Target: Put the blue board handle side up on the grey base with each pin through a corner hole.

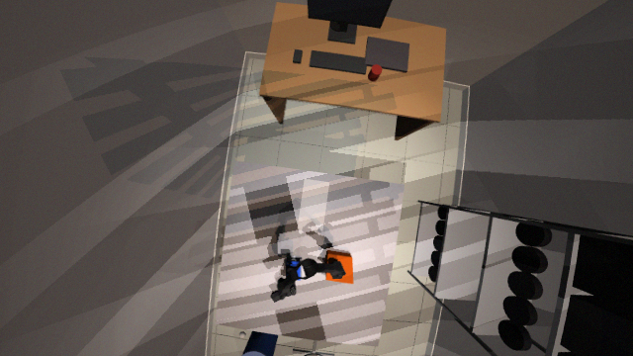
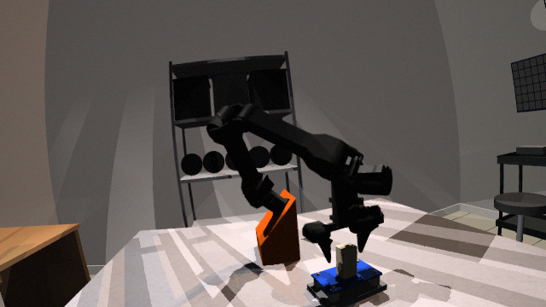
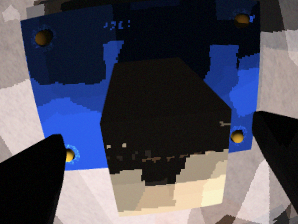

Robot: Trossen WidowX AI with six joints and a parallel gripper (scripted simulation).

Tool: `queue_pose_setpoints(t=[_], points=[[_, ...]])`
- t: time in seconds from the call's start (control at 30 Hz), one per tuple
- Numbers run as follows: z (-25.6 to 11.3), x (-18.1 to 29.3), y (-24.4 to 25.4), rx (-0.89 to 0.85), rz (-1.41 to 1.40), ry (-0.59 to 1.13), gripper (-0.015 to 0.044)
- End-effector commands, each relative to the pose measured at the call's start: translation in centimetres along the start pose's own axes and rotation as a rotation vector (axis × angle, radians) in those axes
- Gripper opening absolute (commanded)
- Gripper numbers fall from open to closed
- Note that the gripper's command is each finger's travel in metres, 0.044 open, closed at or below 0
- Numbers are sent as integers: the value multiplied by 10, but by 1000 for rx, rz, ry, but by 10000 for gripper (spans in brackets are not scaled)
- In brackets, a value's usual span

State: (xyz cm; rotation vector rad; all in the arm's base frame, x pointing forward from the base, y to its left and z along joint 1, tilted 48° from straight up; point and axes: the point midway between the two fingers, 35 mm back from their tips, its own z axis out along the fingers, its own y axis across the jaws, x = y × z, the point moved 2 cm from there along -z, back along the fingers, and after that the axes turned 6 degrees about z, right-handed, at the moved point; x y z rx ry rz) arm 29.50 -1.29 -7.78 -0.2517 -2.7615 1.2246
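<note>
We see the blue board (image 1: 295, 263) (image 2: 326, 277) (image 3: 75, 120) on the grey base (image 2: 380, 289), near and to the right of the orange stand (image 1: 346, 269) (image 2: 279, 243), its handle (image 2: 346, 260) (image 3: 165, 95) upright. A gold pin (image 2: 318, 274) (image 3: 43, 37) shows at each corner, so we judge the board seated, though we cannot confirm that it touches all four posts. Our gripper (image 1: 292, 274) (image 2: 345, 256) (image 3: 161, 133) stands wide, holding nothing, its fingertips either side of the handle. What remains, we think, is a straight rise and retreat. If we swing sideways too soon, a finger could catch the handle and tip the board off its pins. Dipping first might press a fingertip onto a corner, and closing early could lift the board again.
</note>
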Motion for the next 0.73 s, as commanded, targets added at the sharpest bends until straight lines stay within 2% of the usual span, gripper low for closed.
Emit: queue_pose_setpoints(t=[0.0, 0.2, 0.37, 0.7], points=[[-27, -2, 1, -10, 9, -15, 440], [-34, -1, 1, -10, 8, -15, 440], [-76, 2, 0, -4, 1, -14, 440], [-76, 2, 0, -4, 1, -14, 440]])
